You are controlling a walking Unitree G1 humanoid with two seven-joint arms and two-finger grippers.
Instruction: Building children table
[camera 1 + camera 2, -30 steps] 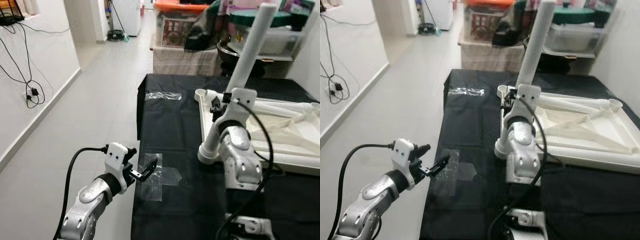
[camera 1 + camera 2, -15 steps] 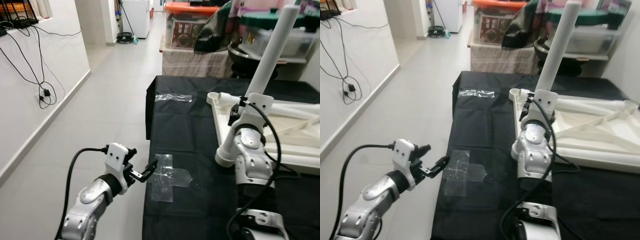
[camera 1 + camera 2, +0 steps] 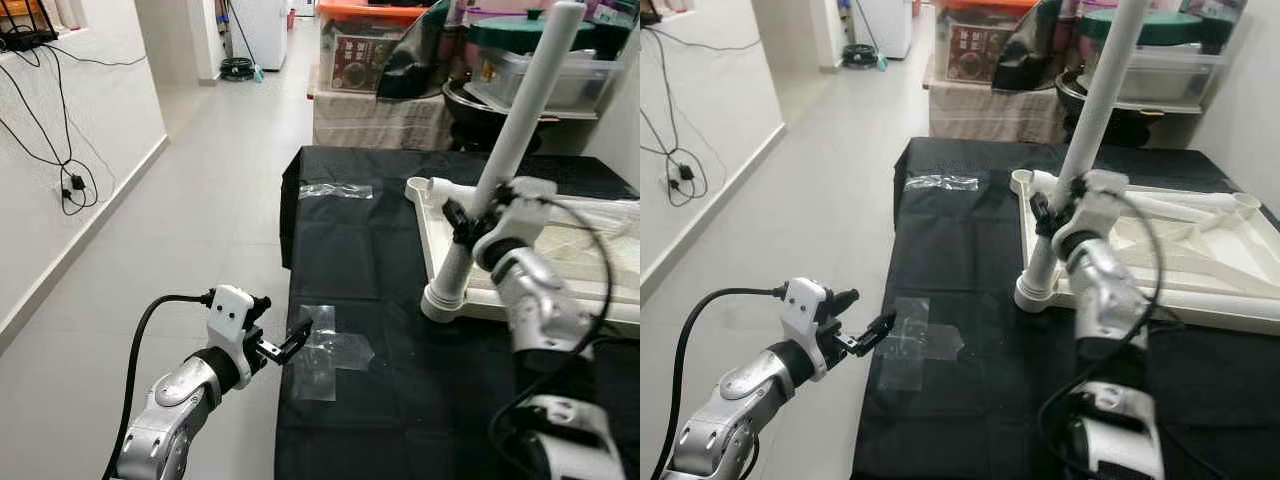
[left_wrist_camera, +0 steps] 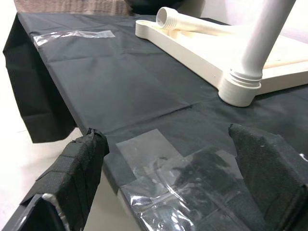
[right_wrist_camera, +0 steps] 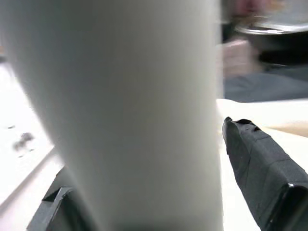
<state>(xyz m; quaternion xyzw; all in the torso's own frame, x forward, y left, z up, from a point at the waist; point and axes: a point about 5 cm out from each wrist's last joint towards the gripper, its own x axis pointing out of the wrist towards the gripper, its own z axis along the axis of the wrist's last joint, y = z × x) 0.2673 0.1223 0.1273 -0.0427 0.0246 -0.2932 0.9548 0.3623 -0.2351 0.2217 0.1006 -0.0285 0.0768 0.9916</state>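
Note:
The white children's table [image 3: 436, 235] lies upside down on a black cloth [image 3: 370, 270]. One long white leg [image 3: 522, 105] stands tilted in its near-left corner socket [image 3: 445, 300]. My right gripper [image 3: 468, 215] is open around that leg at mid-height; in the right wrist view the leg [image 5: 120, 110] sits between the black fingers [image 5: 260, 163]. Another white leg [image 4: 192, 21] lies along the table's far rim. My left gripper [image 3: 296, 340] is open and holds nothing, hovering at the cloth's left edge beside a patch of clear tape [image 3: 328, 355].
A clear plastic strip [image 3: 335, 190] lies at the far left of the cloth. Storage boxes and bins [image 3: 370, 50] stand behind the cloth. Pale floor [image 3: 200, 220] runs along the left, with a wall and dangling cables [image 3: 60, 150].
The camera has shifted about. My right forearm has swung out to the right while still gripping the upright leg. The left arm holds its place by the tape.

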